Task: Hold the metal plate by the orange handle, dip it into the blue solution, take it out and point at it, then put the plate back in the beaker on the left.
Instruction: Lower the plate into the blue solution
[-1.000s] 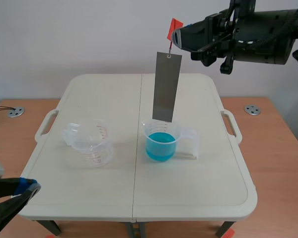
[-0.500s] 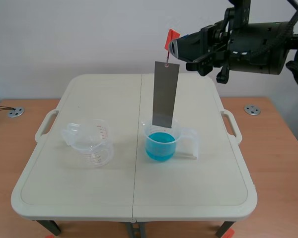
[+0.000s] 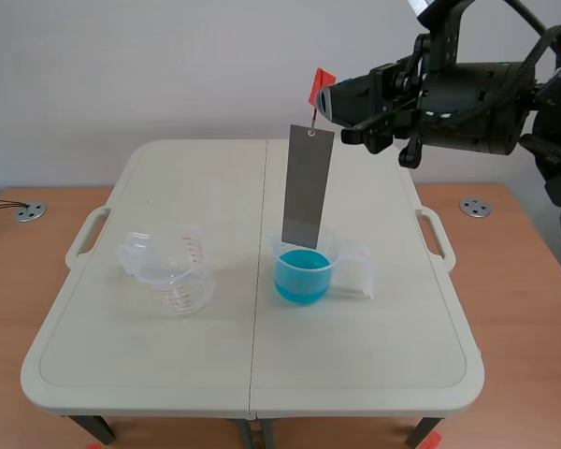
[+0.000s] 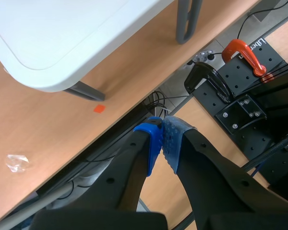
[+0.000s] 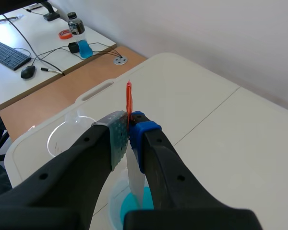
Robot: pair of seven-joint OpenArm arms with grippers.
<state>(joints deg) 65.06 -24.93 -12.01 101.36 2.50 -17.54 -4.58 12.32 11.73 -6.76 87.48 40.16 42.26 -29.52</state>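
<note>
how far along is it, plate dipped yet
Done: the right hand is shut on the orange handle, the metal plate hanging from it. Under way: its lower end hangs just above the blue solution, seemingly not in it. Left: dipping, lifting out, pointing, returning it to the left beaker.

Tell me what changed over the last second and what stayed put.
The right gripper, still shut on the orange handle, came down, lowering the metal plate until its lower end reached the mouth of the blue-solution beaker. The left gripper left the scene view. That beaker and the empty beaker stayed put.
</note>
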